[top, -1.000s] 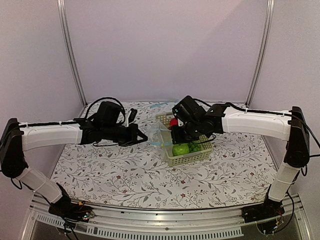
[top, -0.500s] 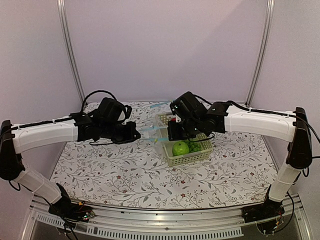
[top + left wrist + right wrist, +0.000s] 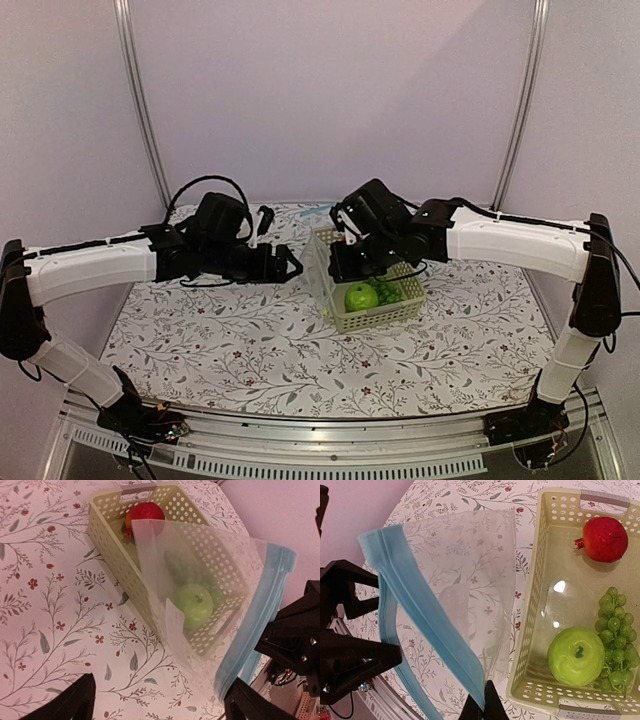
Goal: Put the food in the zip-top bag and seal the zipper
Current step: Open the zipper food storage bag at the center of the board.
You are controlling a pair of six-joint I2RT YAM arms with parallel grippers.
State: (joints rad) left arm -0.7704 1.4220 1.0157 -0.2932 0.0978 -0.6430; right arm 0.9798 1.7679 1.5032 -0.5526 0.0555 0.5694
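The clear zip-top bag hangs in the air beside the basket, my right gripper shut on one end of its light blue zipper. My left gripper stands open just left of the bag. The zipper's lower end is near its right finger, not pinched. The food lies in the basket: a green apple at the near end and a round red fruit at the far end. The top view shows the left gripper, the right gripper and the green apple.
The pale green perforated basket sits on the flowered tablecloth right of centre. A bunch of green grapes lies beside the green apple. The left gripper's dark fingers show at the left edge of the right wrist view.
My left gripper let go of the bag's edge and opened. The right gripper kept its hold on the zipper and shifted slightly left with the bag.
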